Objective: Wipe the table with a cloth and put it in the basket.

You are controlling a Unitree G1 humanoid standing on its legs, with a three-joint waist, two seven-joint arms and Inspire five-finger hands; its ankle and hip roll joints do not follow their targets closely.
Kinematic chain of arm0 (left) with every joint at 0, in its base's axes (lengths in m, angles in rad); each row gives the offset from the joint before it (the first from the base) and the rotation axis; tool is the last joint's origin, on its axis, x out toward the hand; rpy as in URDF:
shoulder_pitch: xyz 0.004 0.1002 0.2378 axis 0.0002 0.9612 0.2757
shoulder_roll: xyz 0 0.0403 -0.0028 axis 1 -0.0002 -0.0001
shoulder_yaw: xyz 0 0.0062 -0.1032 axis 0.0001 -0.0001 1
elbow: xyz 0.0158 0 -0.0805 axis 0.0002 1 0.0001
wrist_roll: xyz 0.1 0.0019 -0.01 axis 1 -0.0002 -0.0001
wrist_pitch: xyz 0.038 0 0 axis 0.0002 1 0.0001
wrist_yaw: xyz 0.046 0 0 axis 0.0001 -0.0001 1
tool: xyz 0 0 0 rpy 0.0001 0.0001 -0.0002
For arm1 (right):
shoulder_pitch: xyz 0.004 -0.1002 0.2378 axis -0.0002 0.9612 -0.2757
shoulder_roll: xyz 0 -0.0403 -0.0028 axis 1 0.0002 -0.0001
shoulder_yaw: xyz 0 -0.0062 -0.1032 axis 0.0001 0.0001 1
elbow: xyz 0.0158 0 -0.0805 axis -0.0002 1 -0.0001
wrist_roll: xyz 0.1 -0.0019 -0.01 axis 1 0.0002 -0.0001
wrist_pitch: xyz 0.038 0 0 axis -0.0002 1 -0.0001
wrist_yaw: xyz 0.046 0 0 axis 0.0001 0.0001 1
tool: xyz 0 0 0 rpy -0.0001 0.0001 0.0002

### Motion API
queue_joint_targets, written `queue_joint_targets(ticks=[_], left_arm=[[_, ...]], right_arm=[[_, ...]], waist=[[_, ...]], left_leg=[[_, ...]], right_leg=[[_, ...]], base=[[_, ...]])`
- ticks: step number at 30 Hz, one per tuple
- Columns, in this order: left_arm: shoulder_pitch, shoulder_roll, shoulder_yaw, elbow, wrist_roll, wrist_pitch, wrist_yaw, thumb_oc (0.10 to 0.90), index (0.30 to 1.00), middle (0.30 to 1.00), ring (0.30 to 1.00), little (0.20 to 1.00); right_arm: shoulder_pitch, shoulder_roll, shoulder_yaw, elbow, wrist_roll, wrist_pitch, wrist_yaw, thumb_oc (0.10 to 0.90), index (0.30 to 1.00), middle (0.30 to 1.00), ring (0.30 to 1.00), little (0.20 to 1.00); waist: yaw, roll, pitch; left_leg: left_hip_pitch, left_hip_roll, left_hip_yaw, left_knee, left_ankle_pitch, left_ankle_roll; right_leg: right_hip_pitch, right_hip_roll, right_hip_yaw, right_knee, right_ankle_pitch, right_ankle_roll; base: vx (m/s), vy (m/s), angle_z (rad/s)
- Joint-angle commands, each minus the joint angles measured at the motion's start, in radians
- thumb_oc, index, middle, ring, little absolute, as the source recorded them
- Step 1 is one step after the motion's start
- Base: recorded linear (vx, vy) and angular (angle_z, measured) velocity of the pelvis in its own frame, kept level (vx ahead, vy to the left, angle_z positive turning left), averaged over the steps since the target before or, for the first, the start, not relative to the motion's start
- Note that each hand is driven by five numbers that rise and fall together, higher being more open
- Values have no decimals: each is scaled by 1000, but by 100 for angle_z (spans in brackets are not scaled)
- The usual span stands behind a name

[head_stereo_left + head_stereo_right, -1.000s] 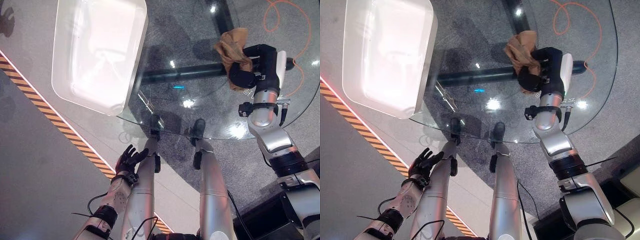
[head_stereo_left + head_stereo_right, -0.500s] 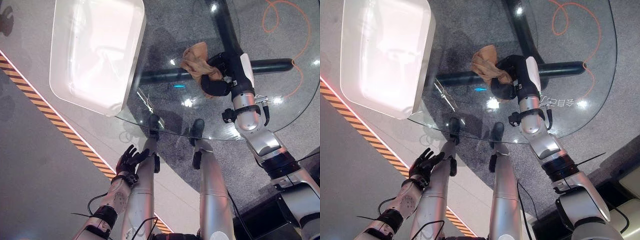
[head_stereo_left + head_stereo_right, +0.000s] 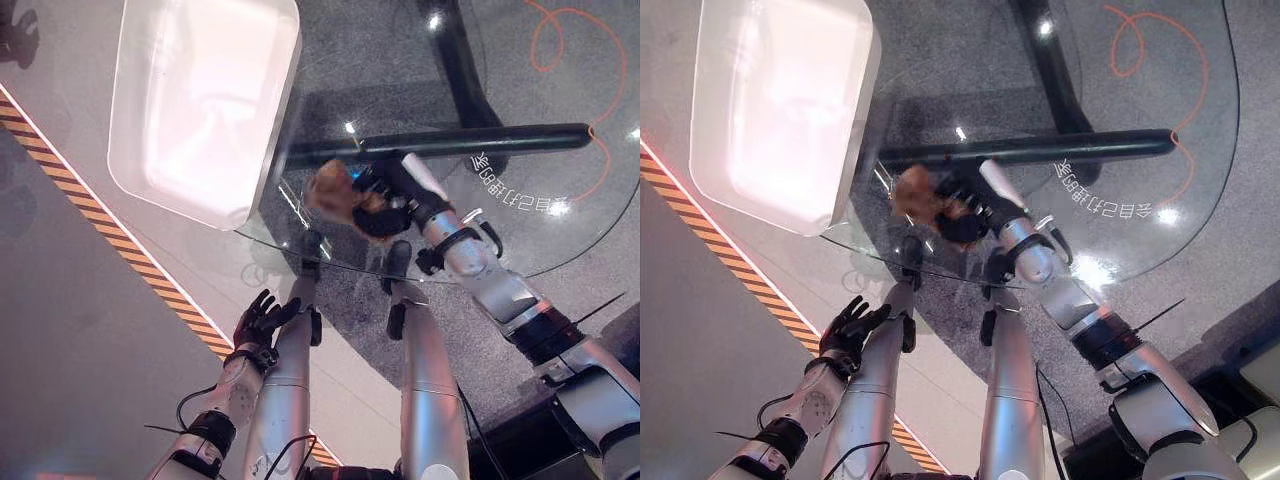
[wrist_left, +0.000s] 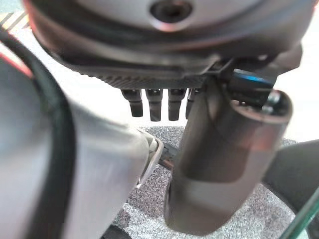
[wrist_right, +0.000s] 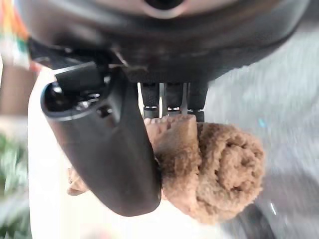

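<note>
A crumpled tan cloth (image 3: 328, 192) is held over the round glass table (image 3: 400, 60), near its front edge. My right hand (image 3: 388, 203) is shut on the cloth and holds it above the glass. In the right wrist view the cloth (image 5: 219, 169) is bunched between the thumb (image 5: 109, 144) and the curled fingers (image 5: 172, 99). The white basket (image 3: 200, 100), a rounded tub, stands at the table's left side, a short way left of the cloth. My left hand (image 3: 262, 320) hangs open below the table's front edge, its fingers (image 4: 154, 102) relaxed and holding nothing.
A black crossbar base (image 3: 450, 142) runs beneath the glass. An orange line (image 3: 560, 30) loops on the glass table top at the far right. A yellow-and-black striped line (image 3: 120, 255) crosses the floor at the left.
My right hand has carried the cloth above the glass from the far right to the front middle, closer to the basket. The left hand has stayed where it was.
</note>
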Motion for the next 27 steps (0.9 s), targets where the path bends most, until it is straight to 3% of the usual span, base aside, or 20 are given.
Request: queue_joint_targets(ticks=[1,19,27], left_arm=[[64,17,-31,16,-13,3,2,800,900,900,900,900],[74,23,-17,11,-19,-17,-7,800,900,900,900,900],[128,29,16,-53,-127,-97,-70,800,900,900,900,900]], right_arm=[[39,20,15,-150,70,-59,19,100,300,300,300,200],[71,32,-37,-160,76,-69,-36,100,300,300,300,200],[115,36,-86,-167,143,-80,-42,100,300,300,300,200]], waist=[[-15,9,-18],[-17,4,-18],[-9,0,-18]], left_leg=[[-38,-71,49,139,-129,24],[-8,-70,45,127,-127,25],[43,-67,40,108,-126,22]], right_leg=[[19,28,-50,-182,128,50],[49,31,-56,-187,125,47],[107,35,-73,-197,114,41]], base=[[0,0,0],[-3,-4,1],[-31,-28,2]])
